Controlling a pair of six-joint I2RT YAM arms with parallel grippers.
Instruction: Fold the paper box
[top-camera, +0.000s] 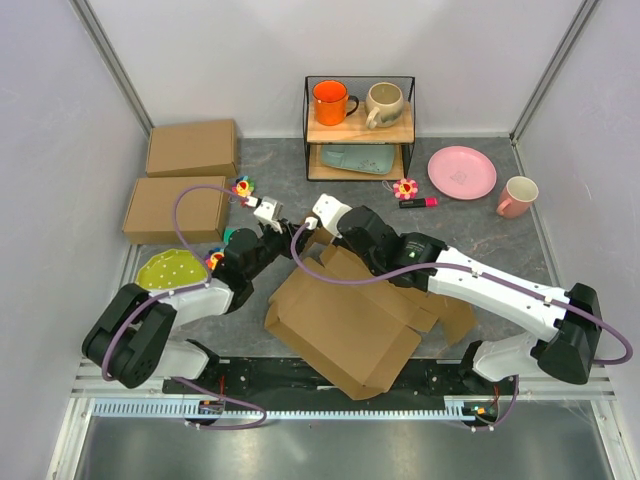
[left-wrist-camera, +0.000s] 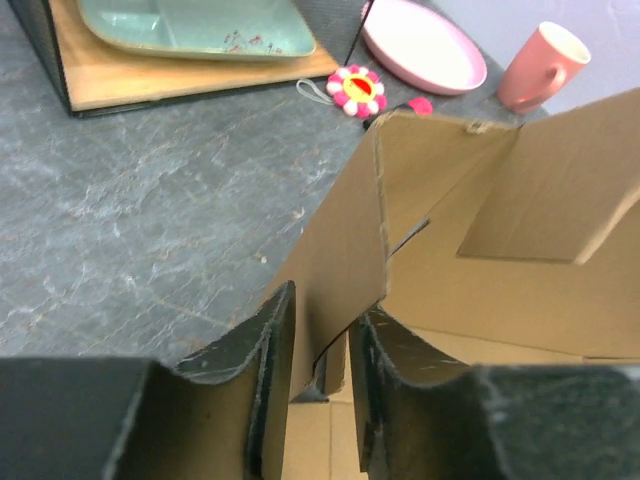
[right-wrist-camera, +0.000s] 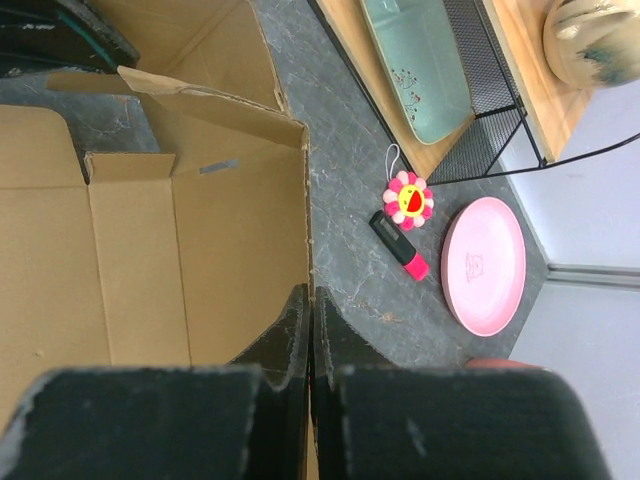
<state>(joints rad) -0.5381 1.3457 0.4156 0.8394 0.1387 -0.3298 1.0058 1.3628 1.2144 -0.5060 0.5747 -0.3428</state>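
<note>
The paper box (top-camera: 340, 320) is a brown corrugated sheet, partly raised, lying in the middle of the grey table between both arms. My left gripper (top-camera: 272, 215) is at its far left corner. In the left wrist view its jaws (left-wrist-camera: 325, 300) stand apart around an upright flap of the box (left-wrist-camera: 340, 250), with a gap still showing on the right side. My right gripper (top-camera: 318, 222) is at the far edge. In the right wrist view it (right-wrist-camera: 311, 292) is shut on the top edge of a standing wall of the box (right-wrist-camera: 130, 260).
Two closed brown boxes (top-camera: 192, 147) (top-camera: 175, 208) lie at the back left. A wire shelf (top-camera: 358, 125) holds two mugs and a teal tray. A pink plate (top-camera: 461, 172), pink mug (top-camera: 518, 196), flower toy (top-camera: 405, 188) and marker (top-camera: 418, 203) sit right. A green bowl (top-camera: 170, 268) is left.
</note>
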